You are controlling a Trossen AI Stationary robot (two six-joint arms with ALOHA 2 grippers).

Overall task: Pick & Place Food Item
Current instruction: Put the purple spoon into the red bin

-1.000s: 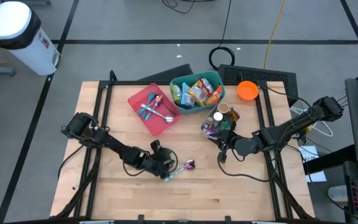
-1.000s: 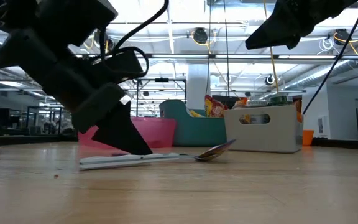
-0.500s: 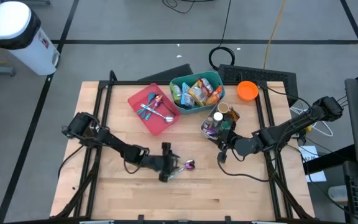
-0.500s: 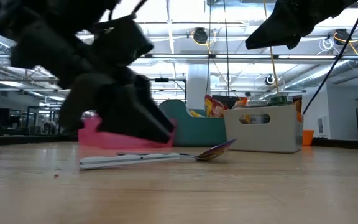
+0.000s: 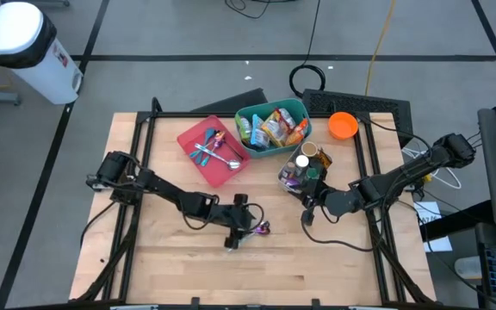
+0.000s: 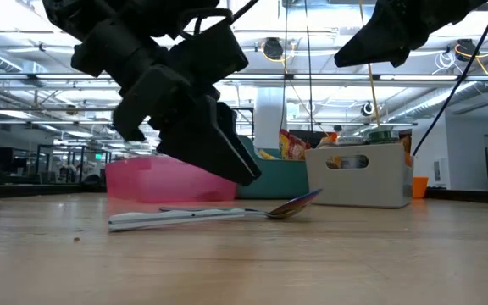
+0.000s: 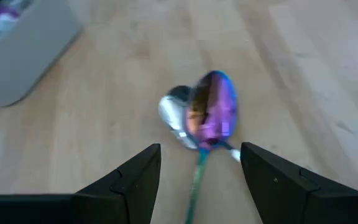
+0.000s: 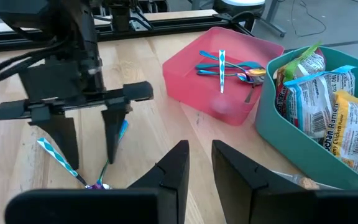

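Observation:
Two spoons (image 7: 202,118) lie crossed on the wooden table; one has an iridescent purple bowl (image 5: 264,228), the other a blue-and-white striped handle (image 8: 55,155). My left gripper (image 7: 201,180) hovers open just above them, slanting down, one finger on either side of the handles without touching. In the low view its fingers (image 6: 227,157) are clear of the spoons (image 6: 202,216). Food packets fill a teal bin (image 5: 271,127) at the far side. My right gripper (image 8: 201,165) waits raised near the grey caddy (image 5: 302,168), with a narrow gap between its fingers and nothing in it.
A pink tray (image 5: 212,148) with more spoons stands left of the teal bin. The grey caddy holds small items, and an orange cup (image 5: 343,126) sits at the far right. Bare wood lies toward the near edge. A black frame runs along the table's edges.
My left gripper has risen off the table beside the spoon handles, moved toward the table's right edge and rolled about its own axis. It now stands over the spoons near their bowls. The spoons have stayed where they were.

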